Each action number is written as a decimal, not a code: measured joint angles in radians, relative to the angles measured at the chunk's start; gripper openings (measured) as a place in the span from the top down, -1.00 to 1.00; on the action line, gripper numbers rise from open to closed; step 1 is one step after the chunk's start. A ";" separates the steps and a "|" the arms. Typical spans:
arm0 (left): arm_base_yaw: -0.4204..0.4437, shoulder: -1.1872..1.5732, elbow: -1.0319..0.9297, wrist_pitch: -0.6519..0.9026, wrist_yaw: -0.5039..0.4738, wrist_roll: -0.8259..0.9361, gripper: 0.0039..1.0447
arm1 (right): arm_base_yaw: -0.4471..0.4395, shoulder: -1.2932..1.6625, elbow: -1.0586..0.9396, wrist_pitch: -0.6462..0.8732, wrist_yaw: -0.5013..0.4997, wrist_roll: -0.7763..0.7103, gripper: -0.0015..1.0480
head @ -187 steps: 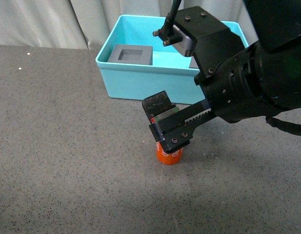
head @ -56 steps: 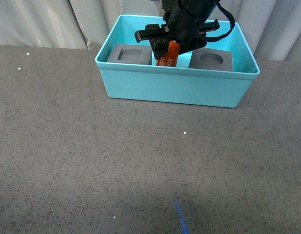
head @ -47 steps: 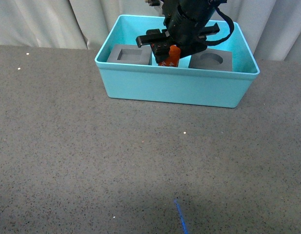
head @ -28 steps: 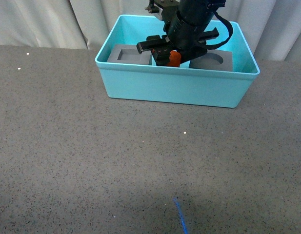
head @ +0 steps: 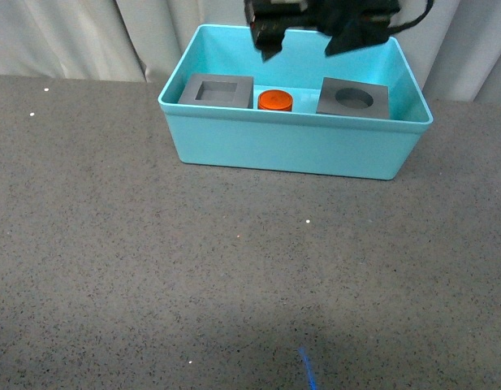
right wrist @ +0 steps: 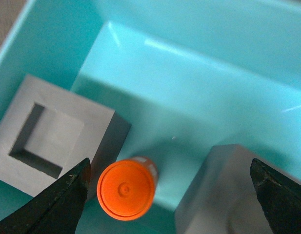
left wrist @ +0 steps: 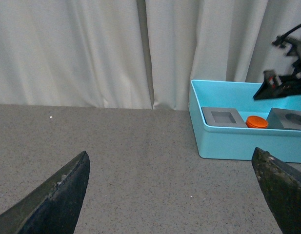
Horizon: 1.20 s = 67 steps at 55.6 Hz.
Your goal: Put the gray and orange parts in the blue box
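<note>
The turquoise-blue box (head: pixel 292 150) stands at the back of the table. Inside it stand a gray cube with a square recess (head: pixel 217 91), an orange cylinder (head: pixel 275 101) upright in the middle, and a gray cube with a round recess (head: pixel 353 98). My right gripper (head: pixel 315 32) hangs open and empty above the box, over the cylinder. Its wrist view looks down on the cylinder (right wrist: pixel 126 189) between the square-recess cube (right wrist: pixel 52 139) and the other cube (right wrist: pixel 223 195). My left gripper (left wrist: pixel 172 195) is open and empty, high over the table, with the box (left wrist: pixel 238 144) ahead of it.
A gray speckled tabletop (head: pixel 193 268) spreads in front of the box. White curtains (head: pixel 79 36) hang behind it. A thin blue thing hangs in view near the front edge.
My right gripper carried the orange cylinder from the table into the box, lowered it between the two cubes, let go and rose. The cylinder now stands free in the box.
</note>
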 joint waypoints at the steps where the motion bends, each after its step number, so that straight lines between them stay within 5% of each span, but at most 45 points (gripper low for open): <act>1: 0.000 0.000 0.000 0.000 0.000 0.000 -0.88 | -0.002 -0.015 -0.014 0.015 0.007 0.005 -0.81; 14: 0.000 0.000 0.000 0.000 0.000 0.000 -0.88 | -0.043 -0.342 -0.340 0.295 0.153 0.078 -0.81; 26: 0.000 0.000 0.000 0.000 0.000 0.000 -0.88 | -0.097 -0.678 -0.855 0.618 0.377 0.038 -0.81; 35: 0.000 0.000 0.000 0.000 0.000 0.000 -0.88 | -0.115 -0.834 -1.091 0.732 0.487 0.010 -0.81; 51: 0.000 0.000 0.000 0.000 0.000 0.000 -0.88 | -0.017 -1.155 -1.503 0.962 0.632 -0.151 -0.81; 59: 0.000 0.000 0.000 0.000 0.000 0.000 -0.88 | -0.003 -1.240 -1.550 1.087 0.637 -0.200 -0.80; 64: 0.000 0.000 0.000 0.000 0.000 0.000 -0.88 | -0.068 -1.306 -1.637 1.152 0.343 -0.107 -0.39; 67: 0.000 0.000 0.000 0.000 0.000 0.000 -0.88 | -0.096 -1.344 -1.675 1.147 0.295 -0.088 -0.18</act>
